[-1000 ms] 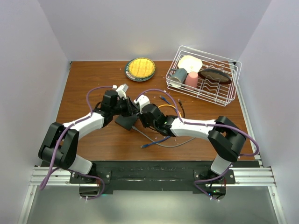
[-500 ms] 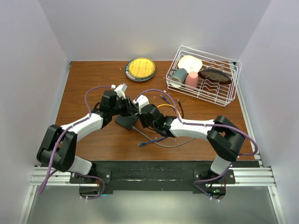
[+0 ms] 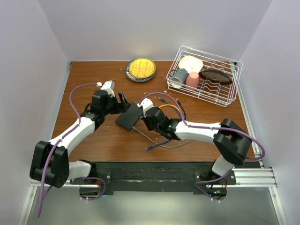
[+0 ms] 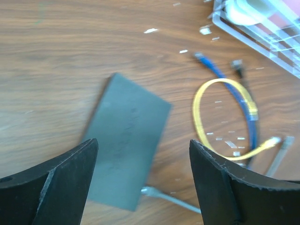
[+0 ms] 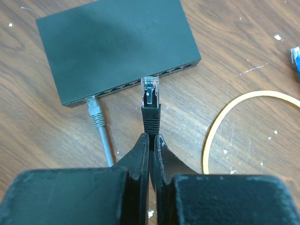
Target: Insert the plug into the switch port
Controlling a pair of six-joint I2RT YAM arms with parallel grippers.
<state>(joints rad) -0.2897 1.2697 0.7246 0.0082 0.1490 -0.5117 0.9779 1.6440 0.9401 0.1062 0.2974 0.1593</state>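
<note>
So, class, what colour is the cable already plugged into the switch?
Grey cable, clearest in the right wrist view.

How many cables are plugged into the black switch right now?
1. The grey cable sits in a port near the left end of the switch, seen from the right wrist. The black plug in the right gripper is outside.

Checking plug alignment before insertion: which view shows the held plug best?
Right wrist: the plug sits clear, pinched in the right end effector, just short of the switch ports. Top external leaves it too small; left wrist misses it.
</note>
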